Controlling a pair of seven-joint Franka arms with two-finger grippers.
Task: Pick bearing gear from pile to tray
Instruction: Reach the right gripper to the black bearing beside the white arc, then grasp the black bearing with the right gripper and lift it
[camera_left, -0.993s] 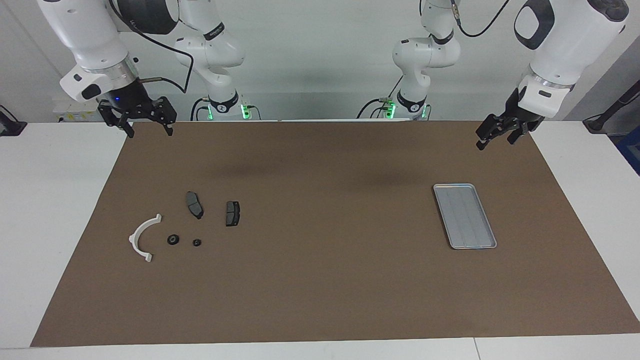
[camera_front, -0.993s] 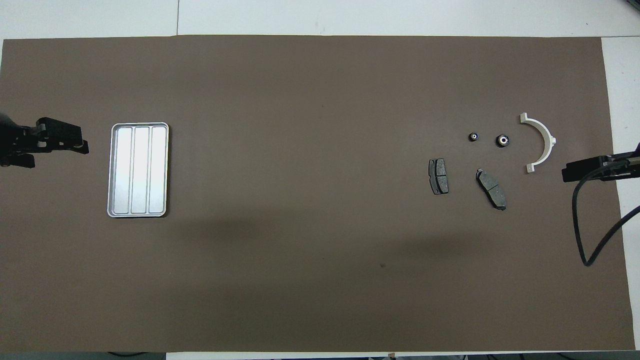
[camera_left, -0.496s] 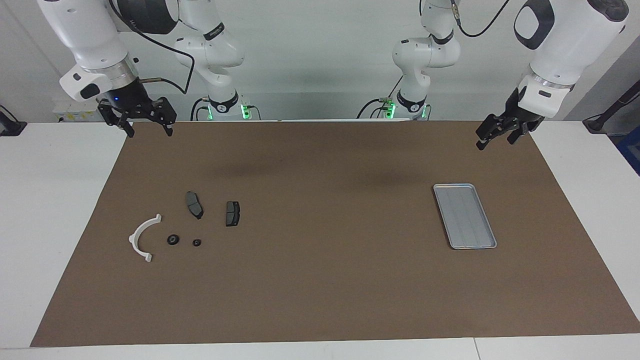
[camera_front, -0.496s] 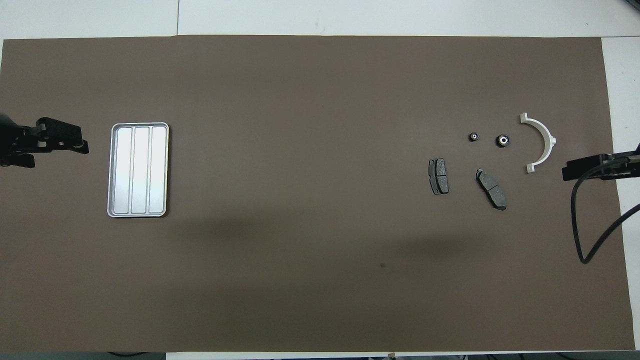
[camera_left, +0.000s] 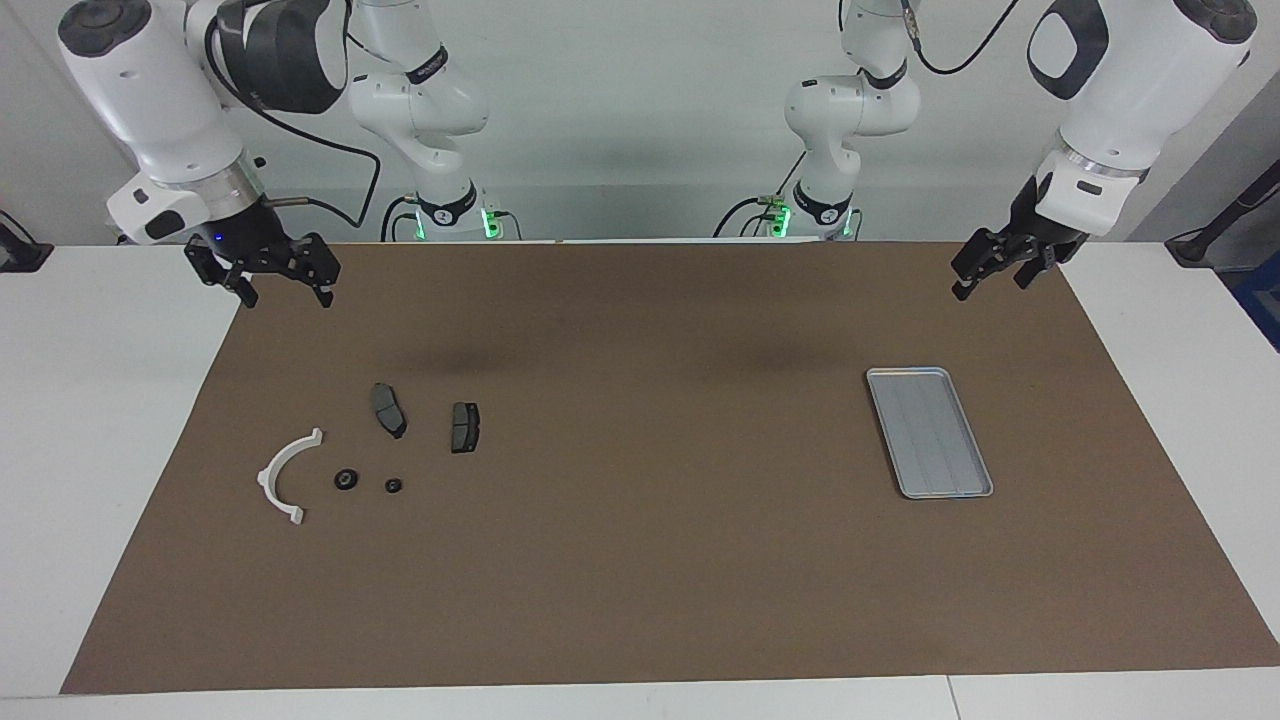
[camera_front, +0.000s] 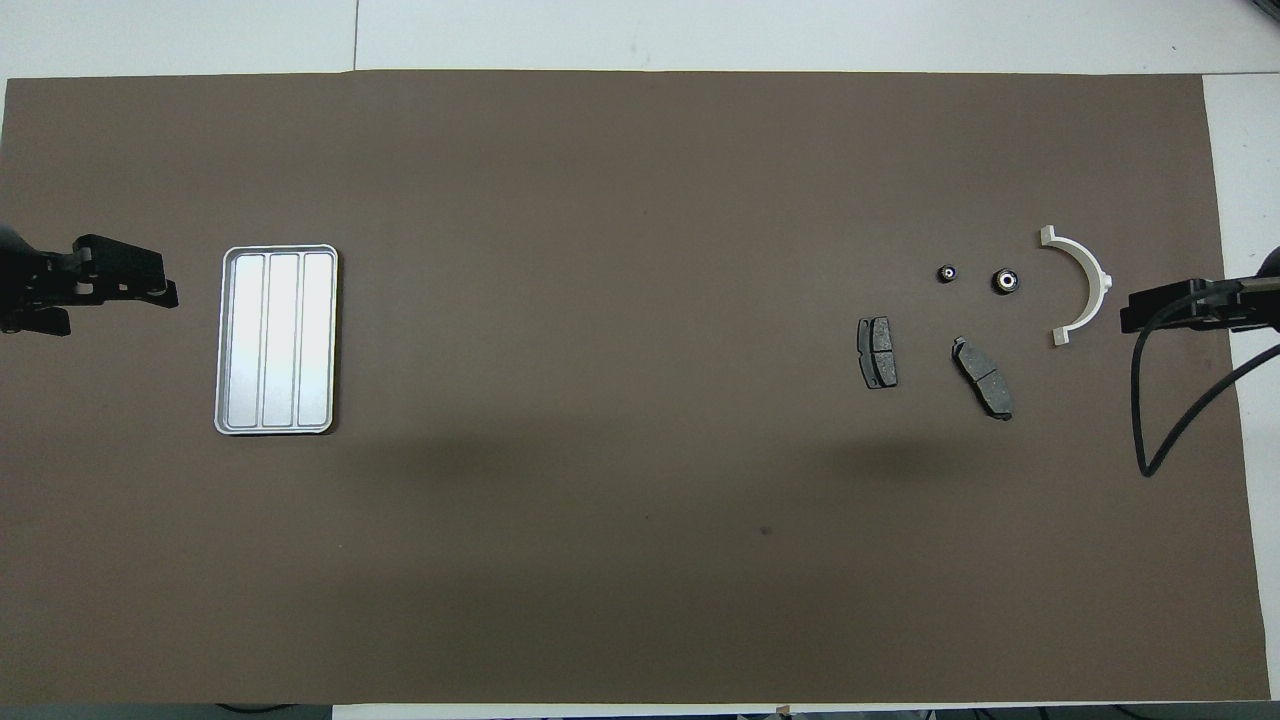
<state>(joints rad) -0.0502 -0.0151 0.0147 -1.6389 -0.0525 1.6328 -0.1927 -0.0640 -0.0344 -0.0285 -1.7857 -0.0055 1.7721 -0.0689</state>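
The pile lies toward the right arm's end of the mat: a white arc (camera_left: 288, 474) (camera_front: 1085, 285), two dark brake pads (camera_left: 388, 409) (camera_left: 465, 427), and two small black bearing gears (camera_left: 346, 479) (camera_left: 393, 486), also visible from overhead as gears (camera_front: 1005, 281) (camera_front: 946, 273). The silver ribbed tray (camera_left: 905, 372) (camera_front: 280, 248) sits empty toward the left arm's end. My right gripper (camera_left: 288, 296) (camera_front: 1128, 315) hangs open and empty above the mat's edge, apart from the pile. My left gripper (camera_left: 988, 288) (camera_front: 165, 293) waits open and empty above the mat's end, by the tray.
A brown mat (camera_left: 650, 560) covers most of the white table (camera_left: 90, 450). A black cable (camera_front: 1150, 420) loops down from the right arm over the mat's end. Between pile and tray the mat is bare.
The right gripper has dropped a little and shifted across the table, closer to the white arc as seen from overhead. The left arm and all parts have stayed still.
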